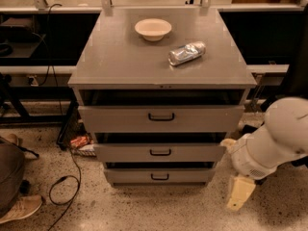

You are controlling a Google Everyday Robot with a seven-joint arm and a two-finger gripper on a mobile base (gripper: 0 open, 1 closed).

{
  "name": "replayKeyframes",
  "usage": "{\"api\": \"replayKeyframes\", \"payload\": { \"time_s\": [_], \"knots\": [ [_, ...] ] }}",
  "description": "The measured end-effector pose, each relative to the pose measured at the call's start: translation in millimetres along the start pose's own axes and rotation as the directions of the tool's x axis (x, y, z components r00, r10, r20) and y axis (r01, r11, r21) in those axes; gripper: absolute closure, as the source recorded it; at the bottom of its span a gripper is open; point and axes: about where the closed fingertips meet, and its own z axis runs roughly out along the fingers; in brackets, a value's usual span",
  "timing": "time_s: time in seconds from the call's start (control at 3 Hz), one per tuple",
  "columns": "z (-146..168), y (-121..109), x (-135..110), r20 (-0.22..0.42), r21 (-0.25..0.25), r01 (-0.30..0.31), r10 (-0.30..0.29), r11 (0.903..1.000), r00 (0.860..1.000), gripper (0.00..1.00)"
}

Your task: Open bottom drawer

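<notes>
Hanging low beside the cabinet's right flank: cream-coloured tool (239, 194) at the end of a white, rounded robot arm (284, 138), pointing floorward, near the level of the lowest drawer but apart from it, with nothing visibly held. Fully open.

Left of the tool: bottom drawer (130, 176), lowest of three grey metal fronts, flat and shallow, set close above the speckled floor (144, 211). Apparently shut or almost so, with a dark gap above. At the front's middle: small black bar handle (160, 177), horizontal, the only sensible place to take hold.

Judged stiff and rigid, sheet metal on runners; probably light if unloaded, sliding straight outward. Smooth painted face likely slippery, hence hooking or pinching the bar rather than pressing the panel. Not fragile. Probably little clearance behind the bar, so calling for a level, centred approach.

Above: middle drawer (192, 153) and taller top drawer (202, 118), each with a like handle. On the cabinet's grey top surface (120, 61): shallow cream bowl (153, 29) and silver can on its side, apart from each other.

No brand, label or writing legible anywhere.
</notes>
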Motion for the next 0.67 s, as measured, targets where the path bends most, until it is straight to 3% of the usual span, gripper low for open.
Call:
{"api": "replayKeyframes", "payload": {
  "time_s": [0.33,0.67],
  "knots": [
    [93.7,12.6,6.1,0.025,-0.04,0.001,0.0,0.9992,1.0,0.0],
    [93.7,12.6,6.1,0.025,-0.04,0.001,0.0,0.9992,1.0,0.0]
  ]
}}
